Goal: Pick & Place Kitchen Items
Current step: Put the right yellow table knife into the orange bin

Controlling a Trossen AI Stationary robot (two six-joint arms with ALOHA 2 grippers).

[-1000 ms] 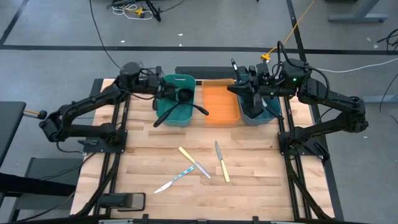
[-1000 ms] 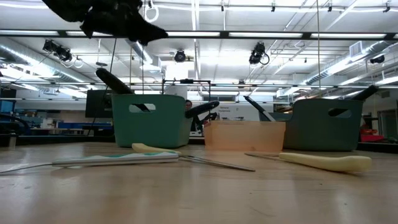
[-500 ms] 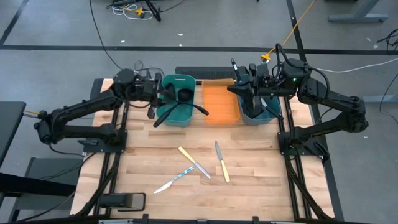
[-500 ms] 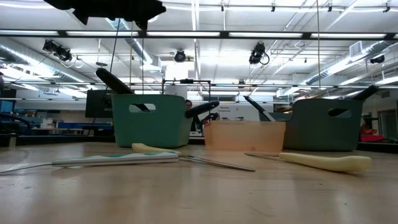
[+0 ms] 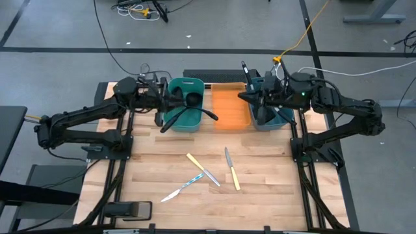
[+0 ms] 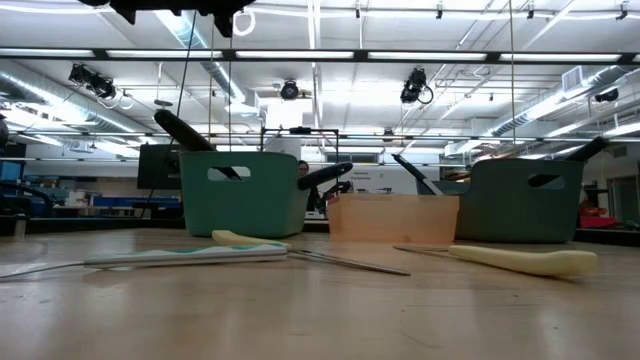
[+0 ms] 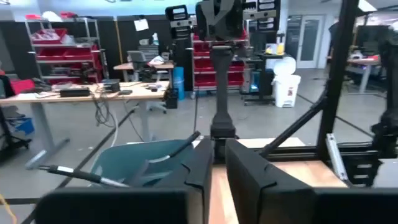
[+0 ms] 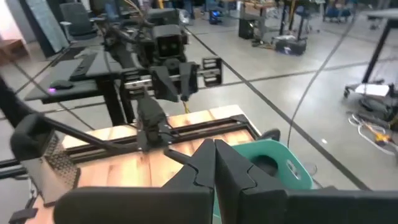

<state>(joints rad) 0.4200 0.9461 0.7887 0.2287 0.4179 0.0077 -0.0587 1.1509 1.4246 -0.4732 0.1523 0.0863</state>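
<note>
Three knives lie flat on the wood: two with pale yellow handles [image 5: 195, 162] [image 5: 233, 177] and one with a light-blue handle [image 5: 184, 185]. Black spatulas and ladles stick out of the left teal bin [image 5: 185, 104] and lean on its rim; more black utensils stand in the right teal bin [image 5: 272, 112]. The orange tray [image 5: 231, 107] sits between the bins. My left gripper [image 5: 162, 105] hangs slightly open above the left bin's left side, high at the top of the low view [image 6: 180, 8]. My right gripper [image 5: 259, 99] hovers shut over the right bin.
Both bins and the tray stand in a row along the table's far edge [image 6: 393, 218]. Black handles [image 5: 208, 114] jut out of the left bin toward the tray and the near side. The wood between the knives and the bins is bare [image 5: 260, 146].
My left gripper has risen from over the left bin, nearly leaving the top of the low view, and has drawn back a little toward the table's near edge. The right arm has shifted slightly toward the near edge. No utensil has moved.
</note>
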